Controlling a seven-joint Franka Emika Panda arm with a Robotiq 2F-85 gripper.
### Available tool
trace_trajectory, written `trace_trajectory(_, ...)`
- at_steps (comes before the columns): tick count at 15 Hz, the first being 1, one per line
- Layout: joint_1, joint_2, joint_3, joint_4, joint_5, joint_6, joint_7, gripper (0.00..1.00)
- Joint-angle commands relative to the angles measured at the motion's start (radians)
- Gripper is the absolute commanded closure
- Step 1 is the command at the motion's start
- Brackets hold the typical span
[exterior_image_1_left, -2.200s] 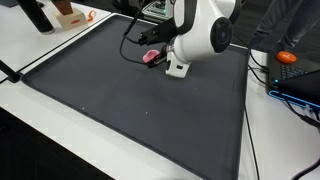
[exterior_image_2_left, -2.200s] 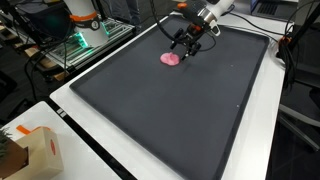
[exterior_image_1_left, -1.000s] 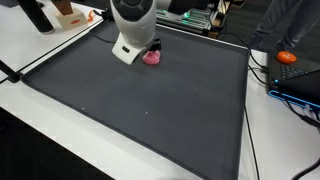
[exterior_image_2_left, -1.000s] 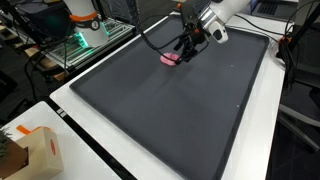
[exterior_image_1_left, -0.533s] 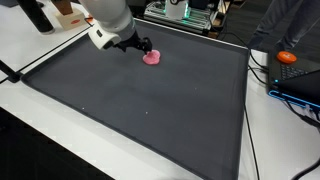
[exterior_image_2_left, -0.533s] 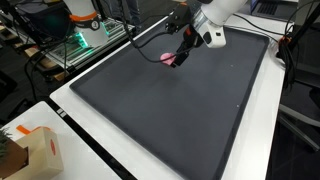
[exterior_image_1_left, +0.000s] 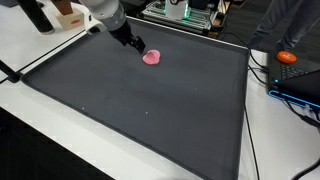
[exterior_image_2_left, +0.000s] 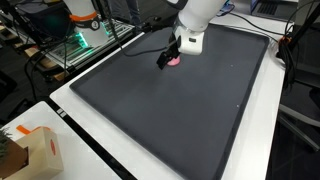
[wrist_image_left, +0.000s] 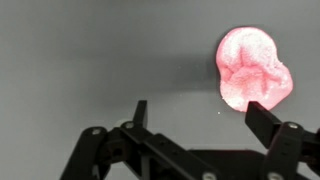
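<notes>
While the arm enters from the upper left of the frame in an exterior view, the end effector (exterior_image_1_left: 139, 46) slopes down and to the right, with its tip low over the dark mat (exterior_image_1_left: 150, 110). The white wrist housing sits at the top left edge of that frame. From the opposite side, the arm descends from the top centre of the frame and the end effector (exterior_image_2_left: 164, 61) hangs below the white wrist body, angled toward the lower left.

The end effector is released: the wrist view shows both fingers (wrist_image_left: 140, 112) spread wide apart, with bare mat between them and nothing grasped.

The pink lump (exterior_image_1_left: 152, 58) lies on the mat in the upper centre of the frame, just beside the fingertips on their lower right. In the wrist view the pink lump (wrist_image_left: 252, 68) occupies the upper right of the frame, outside the gap between the fingers. Its lower edge meets the tip of the finger on the right of the picture; contact cannot be confirmed. In an exterior view the pink lump (exterior_image_2_left: 177, 60) is partly hidden behind the end effector.

The mat covers most of the tabletop (exterior_image_1_left: 35, 55). An orange object (exterior_image_1_left: 288, 57) sits off the mat at the right edge, well apart from the arm.
</notes>
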Motion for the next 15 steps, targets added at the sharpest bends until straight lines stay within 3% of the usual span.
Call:
trace_trajectory(1, -0.009, -0.070, -0.029, -0.116, 0.075, 0.069, 0.116, 0.00)
trace_trajectory(9, -0.012, -0.083, -0.072, -0.203, 0.239, 0.132, 0.371, 0.00)
trace_trajectory(15, -0.058, -0.080, -0.100, -0.227, 0.416, 0.106, 0.458, 0.00)
